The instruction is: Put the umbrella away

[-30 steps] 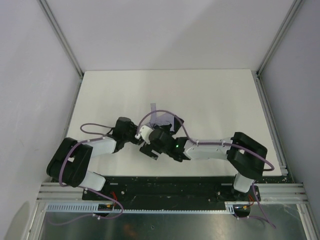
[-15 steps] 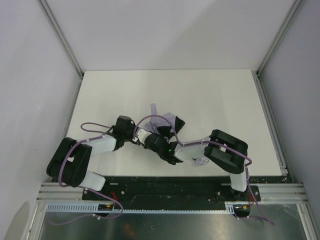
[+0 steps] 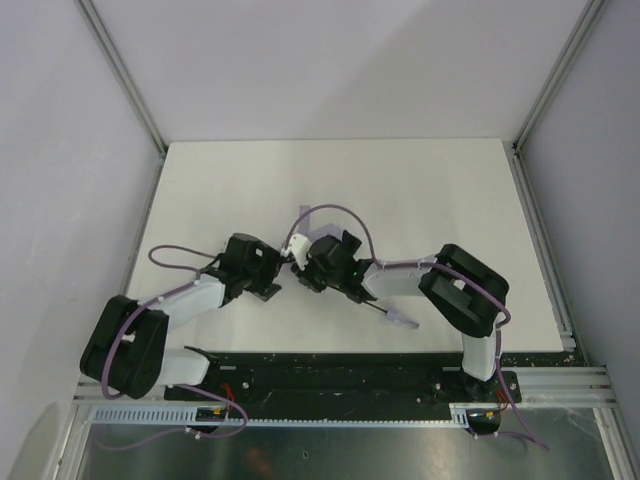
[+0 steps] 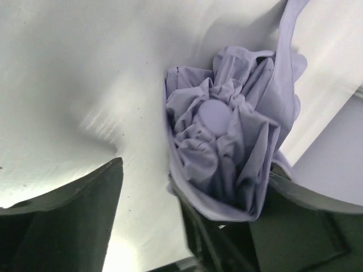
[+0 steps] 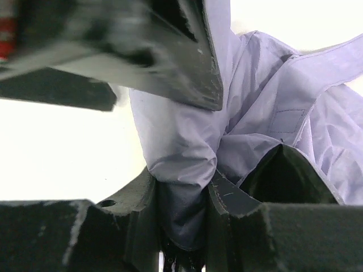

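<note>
The umbrella (image 4: pixel 227 141) lies on the white table (image 3: pixel 430 190), near the middle and toward the near edge, where the 2 arms meet. Its lavender canopy (image 5: pixel 181 141) is bunched into a crumpled wad, with a round cap (image 4: pixel 214 115) showing among the folds.

The left gripper (image 4: pixel 195 170) has its jaws apart around that wad. The fabric lies against 1 finger (image 4: pixel 306 221), while a strip of bare table shows between the cloth and the other finger (image 4: pixel 68 221). Nothing is clamped there.

The right gripper (image 5: pixel 182 207) comes in from the opposite side, and its jaws are closed on a fold of the canopy. In the right wrist view a tongue of fabric is squeezed between the 2 fingers, and the rest of the cloth billows out beyond them.

From above, the thin black shaft (image 3: pixel 378 309) runs out from under the right arm toward the near right and ends in the small lavender handle (image 3: pixel 403 321), which lies flat on the table. A narrow fabric strap (image 3: pixel 302 213) sticks out on the far side of the grippers — loose on the tabletop.
</note>
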`<state>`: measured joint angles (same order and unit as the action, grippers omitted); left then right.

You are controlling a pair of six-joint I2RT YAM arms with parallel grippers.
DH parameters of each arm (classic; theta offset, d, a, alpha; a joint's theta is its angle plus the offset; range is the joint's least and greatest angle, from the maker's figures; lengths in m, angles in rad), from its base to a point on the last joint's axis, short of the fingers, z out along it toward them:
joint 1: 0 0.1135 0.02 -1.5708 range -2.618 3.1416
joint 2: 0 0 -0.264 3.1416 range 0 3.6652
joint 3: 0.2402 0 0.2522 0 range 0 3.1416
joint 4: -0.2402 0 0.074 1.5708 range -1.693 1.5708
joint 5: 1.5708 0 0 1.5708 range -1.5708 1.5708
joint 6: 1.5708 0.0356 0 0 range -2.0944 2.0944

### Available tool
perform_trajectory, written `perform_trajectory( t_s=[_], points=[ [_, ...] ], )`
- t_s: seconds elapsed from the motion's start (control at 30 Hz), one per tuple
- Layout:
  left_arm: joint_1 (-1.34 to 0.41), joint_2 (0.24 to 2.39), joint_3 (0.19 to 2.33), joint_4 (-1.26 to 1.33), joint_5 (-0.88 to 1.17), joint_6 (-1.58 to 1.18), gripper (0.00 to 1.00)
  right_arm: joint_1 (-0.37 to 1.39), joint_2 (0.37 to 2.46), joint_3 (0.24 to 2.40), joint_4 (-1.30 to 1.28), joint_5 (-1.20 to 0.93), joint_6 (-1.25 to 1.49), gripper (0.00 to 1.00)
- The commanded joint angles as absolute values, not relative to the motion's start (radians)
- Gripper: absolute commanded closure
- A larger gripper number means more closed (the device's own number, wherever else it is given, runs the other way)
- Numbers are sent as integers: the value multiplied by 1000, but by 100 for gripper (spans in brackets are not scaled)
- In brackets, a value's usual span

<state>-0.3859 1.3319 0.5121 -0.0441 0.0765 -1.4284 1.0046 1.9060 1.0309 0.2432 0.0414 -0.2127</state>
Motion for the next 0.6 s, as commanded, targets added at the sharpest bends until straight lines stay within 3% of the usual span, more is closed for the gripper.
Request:
perform_trajectory(
  t_s=[0.0,0.1,0.37,0.57],
  points=[
    [-380,1246,546,-106,-10,-1313,6,915,1994,979,60,-306,-78,100],
    [-369,1198,556,-105,-34,-1242,1,882,2019,979,79,-410,-48,100],
    [-328,1062,489,-101,-17,-1205,1,785,2101,996,118,-622,74,100],
    [-329,1092,481,-67,81,-1237,1,730,2173,1060,97,-742,171,100]
  ],
)
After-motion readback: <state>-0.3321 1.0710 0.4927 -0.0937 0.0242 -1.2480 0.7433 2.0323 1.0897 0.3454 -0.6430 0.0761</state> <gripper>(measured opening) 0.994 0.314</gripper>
